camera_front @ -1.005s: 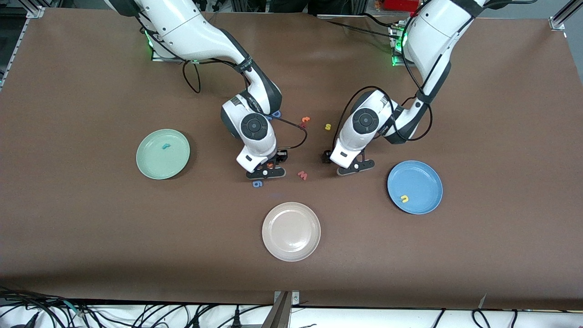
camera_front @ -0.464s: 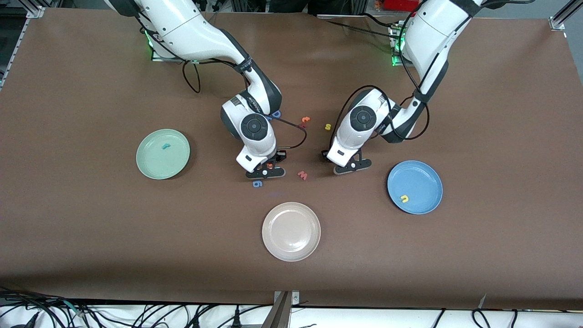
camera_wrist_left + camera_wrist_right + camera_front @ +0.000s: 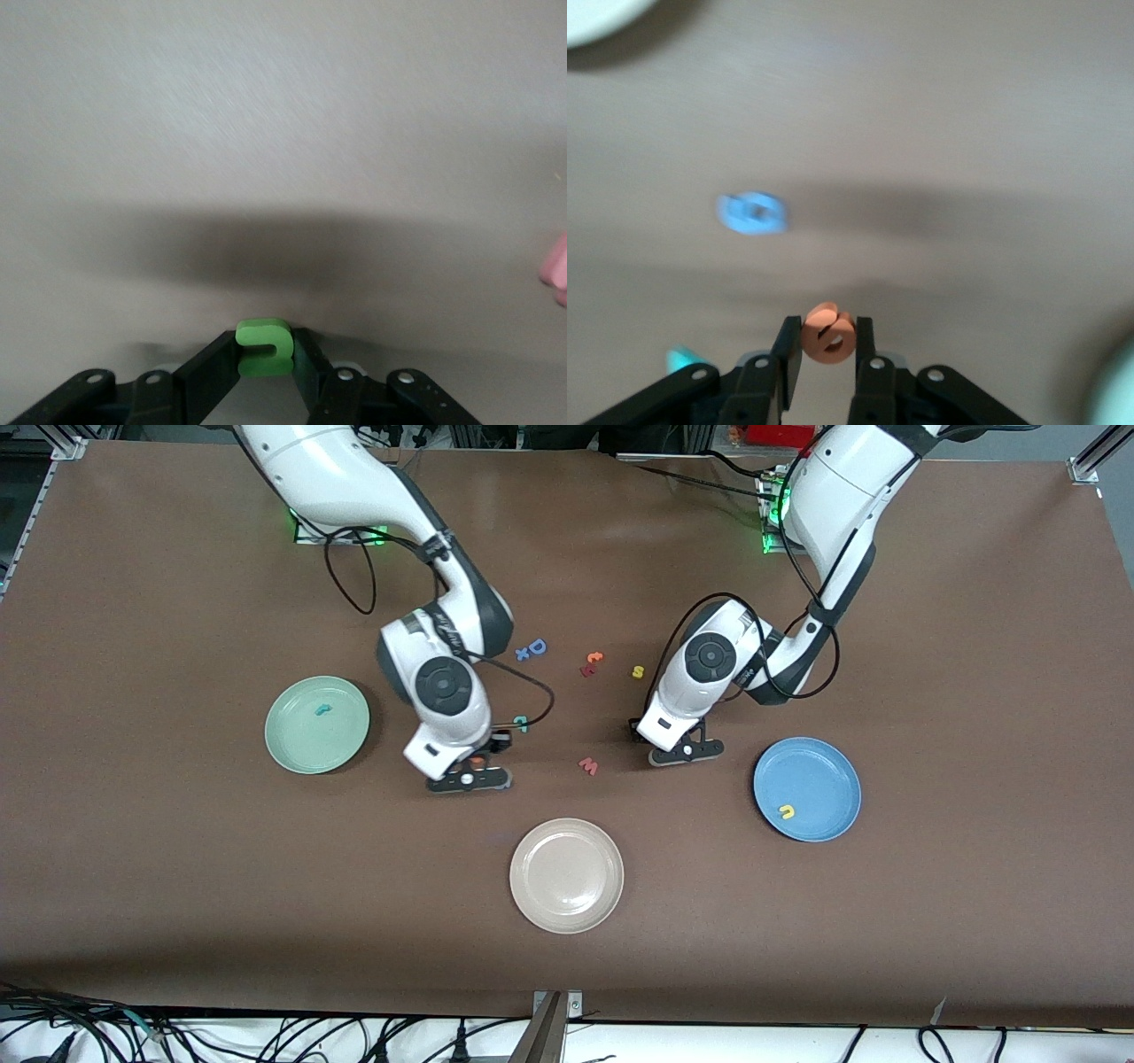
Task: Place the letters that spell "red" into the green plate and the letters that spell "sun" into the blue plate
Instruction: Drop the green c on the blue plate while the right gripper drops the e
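Observation:
My right gripper point(image 3: 475, 765) point(image 3: 829, 338) hangs over the table between the green plate point(image 3: 292, 753) and the pink "w", shut on the orange "e" point(image 3: 829, 332). A teal "r" point(image 3: 323, 709) lies in the green plate. A teal letter lies on the table beside the right wrist. My left gripper point(image 3: 678, 746) point(image 3: 264, 350) is low over the table beside the blue plate point(image 3: 824, 766), shut on the green "u" point(image 3: 264, 343). A yellow "n" point(image 3: 786, 811) lies in the blue plate. The yellow "s" point(image 3: 636, 672) lies farther from the front camera than the left gripper.
A cream plate point(image 3: 566, 908) sits nearest the front camera. A pink "w" point(image 3: 588, 765) lies between the grippers. A blue "D" point(image 3: 537, 646) with a small blue letter and red-orange letters point(image 3: 591, 662) lie mid-table. A blue letter point(image 3: 751, 213) shows under the right gripper.
Both grippers have shut, the right on the orange "e", the left on the green "u". The right arm has carried the "e" toward the green plate, uncovering a teal letter.

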`<state>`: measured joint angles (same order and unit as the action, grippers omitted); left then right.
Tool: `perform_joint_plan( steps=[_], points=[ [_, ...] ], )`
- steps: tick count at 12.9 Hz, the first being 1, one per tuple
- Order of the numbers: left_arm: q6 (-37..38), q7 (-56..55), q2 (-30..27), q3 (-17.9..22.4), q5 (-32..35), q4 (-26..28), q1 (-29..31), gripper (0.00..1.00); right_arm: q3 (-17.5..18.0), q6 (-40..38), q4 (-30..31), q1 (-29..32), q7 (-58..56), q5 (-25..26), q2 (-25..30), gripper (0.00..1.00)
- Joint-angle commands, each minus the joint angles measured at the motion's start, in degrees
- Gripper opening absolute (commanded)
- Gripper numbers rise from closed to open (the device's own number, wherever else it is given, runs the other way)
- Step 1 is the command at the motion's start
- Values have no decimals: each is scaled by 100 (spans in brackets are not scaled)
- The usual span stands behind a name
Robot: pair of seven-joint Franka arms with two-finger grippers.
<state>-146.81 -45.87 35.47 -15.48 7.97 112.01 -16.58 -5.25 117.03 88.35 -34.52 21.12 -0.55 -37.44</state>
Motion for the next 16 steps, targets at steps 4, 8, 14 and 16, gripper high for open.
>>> perform_joint_plan(
  steps=[4, 8, 14, 16],
  points=[
    [873, 1875, -558, 782, 21, -162, 226, 5, -810, -858, 1260, 209, -836, -60, 991, 0],
    [970, 3264, -700, 1389, 12, -171, 340, 5, -1566, -683, 2307, 227, -1495, -77, 1336, 0],
    [952, 4745, -664, 1988, -487, -233, 411, 37, -1550, 1093, 3250, 209, -1497, -86, 1134, 0],
    [1066, 4675, -691, 1935, -997, -241, 332, 54, -1550, 1077, 3206, 209, -1496, -130, 1125, 24]
  ],
)
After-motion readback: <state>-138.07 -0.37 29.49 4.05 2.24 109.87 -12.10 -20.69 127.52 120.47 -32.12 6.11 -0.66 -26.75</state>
